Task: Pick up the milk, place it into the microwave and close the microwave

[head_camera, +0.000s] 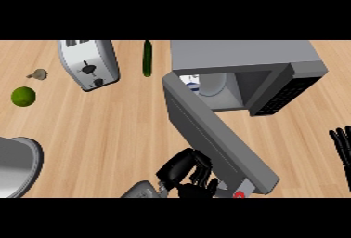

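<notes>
**Ann:** Where is the milk?

**Ben:** The small white and blue milk carton [194, 84] sits inside the big grey metal microwave [240, 56], by the far edge of the wooden surface [123, 130]. The microwave's grey door [212, 135] is wide open.

**Ann:** And the hands?

**Ben:** The black left hand [182, 171] touches the door's outside near the front edge, fingers curled, holding nothing. The black right hand [341, 144] rests at the right edge, fingers straight.
</notes>
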Tool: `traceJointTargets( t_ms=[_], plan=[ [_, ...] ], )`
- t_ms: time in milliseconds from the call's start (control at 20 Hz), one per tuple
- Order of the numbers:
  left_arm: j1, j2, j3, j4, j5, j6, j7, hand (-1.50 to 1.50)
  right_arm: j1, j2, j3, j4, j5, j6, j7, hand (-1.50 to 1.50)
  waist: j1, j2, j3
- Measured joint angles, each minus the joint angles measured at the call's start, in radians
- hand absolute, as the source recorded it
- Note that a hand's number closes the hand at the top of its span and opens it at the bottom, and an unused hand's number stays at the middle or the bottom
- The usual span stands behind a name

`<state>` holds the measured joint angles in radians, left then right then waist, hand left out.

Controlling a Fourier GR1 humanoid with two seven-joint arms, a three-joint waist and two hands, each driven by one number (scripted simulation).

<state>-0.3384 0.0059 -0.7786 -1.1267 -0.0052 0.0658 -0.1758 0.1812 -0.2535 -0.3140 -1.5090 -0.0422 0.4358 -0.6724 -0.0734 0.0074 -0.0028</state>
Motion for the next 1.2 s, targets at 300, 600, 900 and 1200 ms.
traceJointTargets(
  t_ms=[300,600,900,1200],
  plan=[
    [-0.091,0.000,-0.128,0.078,0.118,0.212,0.005,1.50,-0.010,-0.038,-0.009,-0.100,-0.069,0.026,0.038,-1.50,-0.039,0.005,-0.002],
    [-0.185,-0.002,-0.161,0.103,0.225,0.359,0.008,1.50,-0.044,-0.074,0.003,-0.163,-0.134,0.065,0.090,-1.50,-0.079,0.015,-0.004],
    [-0.245,-0.003,-0.128,0.086,0.337,0.477,-0.073,1.50,-0.068,-0.103,0.016,-0.197,-0.184,0.097,0.132,-1.50,-0.119,0.028,-0.007],
    [-0.312,-0.006,-0.078,0.104,0.464,0.521,-0.128,1.50,-0.098,-0.134,0.024,-0.221,-0.240,0.129,0.179,-1.50,-0.157,0.043,-0.008]
  ],
)
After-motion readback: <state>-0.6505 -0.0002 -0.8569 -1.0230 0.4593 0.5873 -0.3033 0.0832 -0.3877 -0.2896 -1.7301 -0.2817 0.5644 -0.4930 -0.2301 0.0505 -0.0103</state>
